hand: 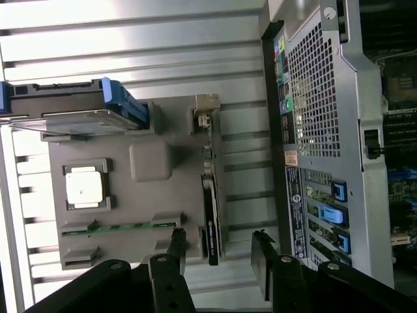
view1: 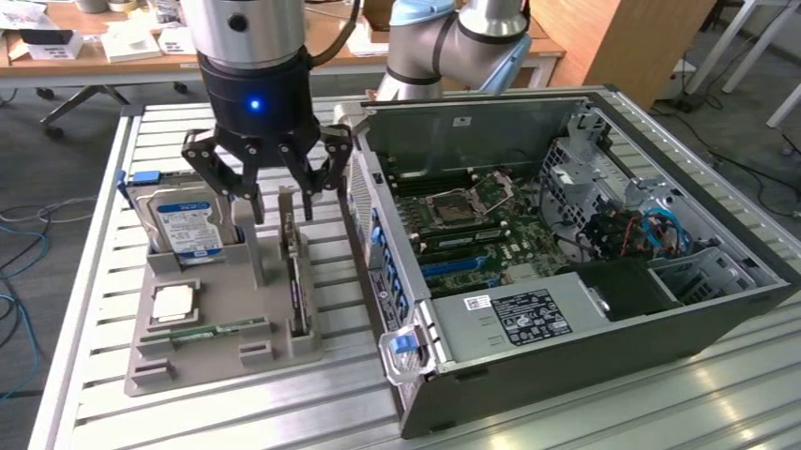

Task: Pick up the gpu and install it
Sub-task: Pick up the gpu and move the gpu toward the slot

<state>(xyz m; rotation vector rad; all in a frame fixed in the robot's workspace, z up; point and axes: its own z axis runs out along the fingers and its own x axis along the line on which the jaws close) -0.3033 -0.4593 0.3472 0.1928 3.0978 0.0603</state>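
GPU (view1: 296, 281), thin dark card w/ silver bracket, unpicked in grey plastic tray (view1: 225, 309); black gripper (view1: 285, 202) over it, jaws wide, empty; open PC case (view1: 476, 127) at tray's 3 o'clock, exterior view.

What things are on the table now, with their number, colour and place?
table: one, silver slats, under everything.
computer case: one, dark, side open, exterior view's right.
tray: one, grey, on the table, exterior view's left.
gpu: one, dark, on edge in the tray slot nearest the computer case.
hard drive: one, silver with blue label, upright in the tray.
processor chip: one, silver, flat in a tray pocket.
memory stick: one, green, flat in the tray.
arm: one, silver, above the tray.
pincer: one, black, open, over the gpu.
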